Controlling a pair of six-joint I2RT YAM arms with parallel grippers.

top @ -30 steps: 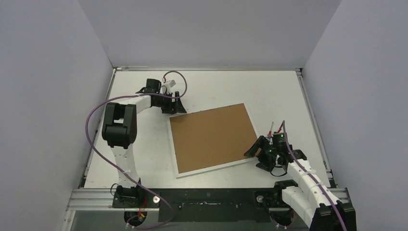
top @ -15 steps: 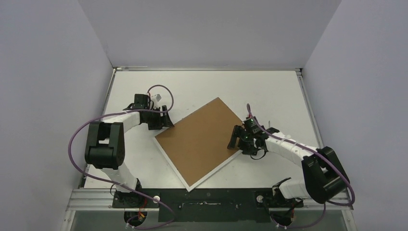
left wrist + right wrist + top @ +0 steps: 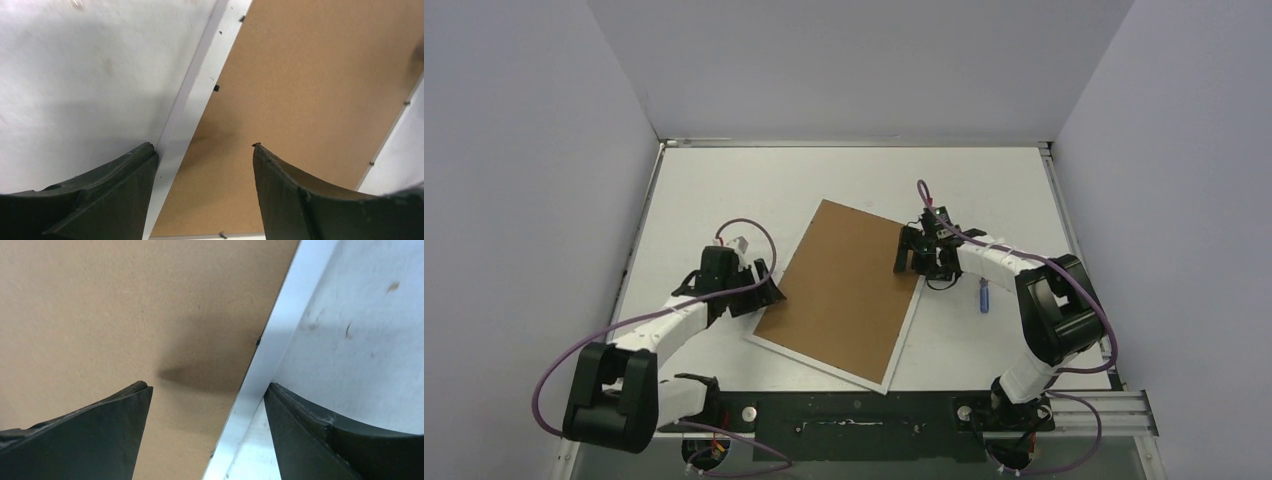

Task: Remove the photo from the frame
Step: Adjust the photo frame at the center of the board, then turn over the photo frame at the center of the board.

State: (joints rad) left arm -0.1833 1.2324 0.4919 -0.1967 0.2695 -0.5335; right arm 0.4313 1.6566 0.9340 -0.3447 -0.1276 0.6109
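A small blue screwdriver point(image 3: 984, 297) lies flat on the white table point(image 3: 724, 185), toward its right side.

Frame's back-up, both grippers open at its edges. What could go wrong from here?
1. The left gripper and right gripper, both open, straddle opposite borders of the frame; uneven pushes could spin it.
2. Small black tabs edge the brown backing; lifting without releasing them may jam.
3. The screwdriver lies beside the right arm and might get knocked.

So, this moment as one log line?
frame: back up | left gripper: open at edge | right gripper: open at opposite edge
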